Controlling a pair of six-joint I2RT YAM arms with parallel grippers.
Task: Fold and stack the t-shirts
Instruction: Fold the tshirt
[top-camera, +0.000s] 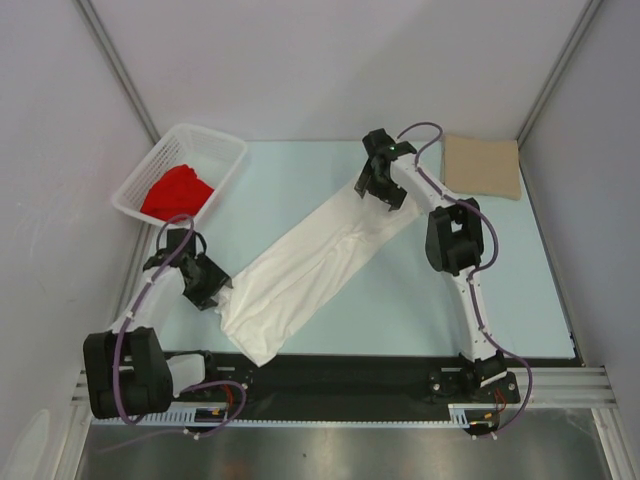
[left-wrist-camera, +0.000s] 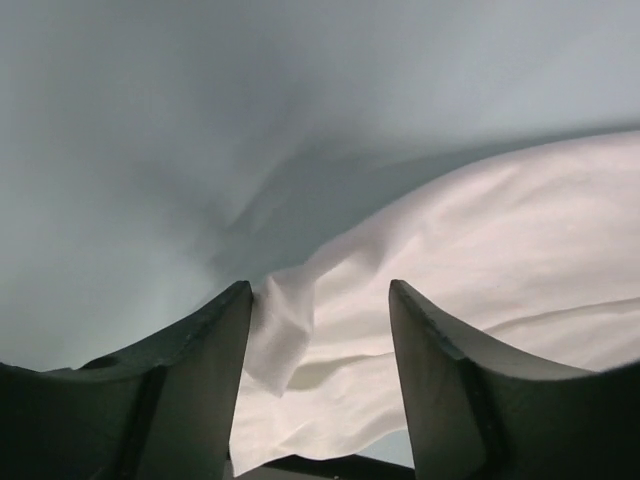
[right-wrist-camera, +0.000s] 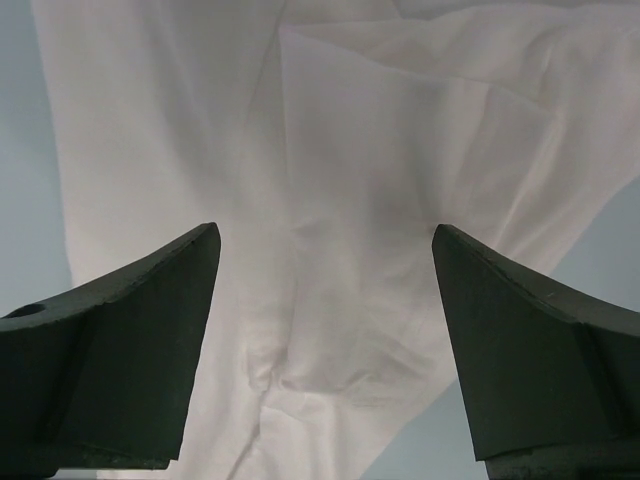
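White t-shirt (top-camera: 310, 265) is laid flat on the table (top-camera: 420, 300) as a long strip, run diagonally across the middle from 7 o'clock to 1 o'clock. Left gripper (top-camera: 205, 288) is set at the strip's 7 o'clock end. In the left wrist view its fingers (left-wrist-camera: 205, 350) are seen parted about halfway, with a rumpled cloth edge lying in the gap, just beside one finger and not pinched. Nothing is held there. Right gripper (top-camera: 383, 190) is set over the 1 o'clock end. In the right wrist view its jaws are spread wide above the cloth, and nothing is gripped. Tan t-shirt (top-camera: 482, 167) is seen folded as a flat rectangle at the table's 1 o'clock corner, apart from the white one. Red t-shirt (top-camera: 177, 192) is bunched inside the white lattice basket (top-camera: 216, 138) at 10 o'clock.
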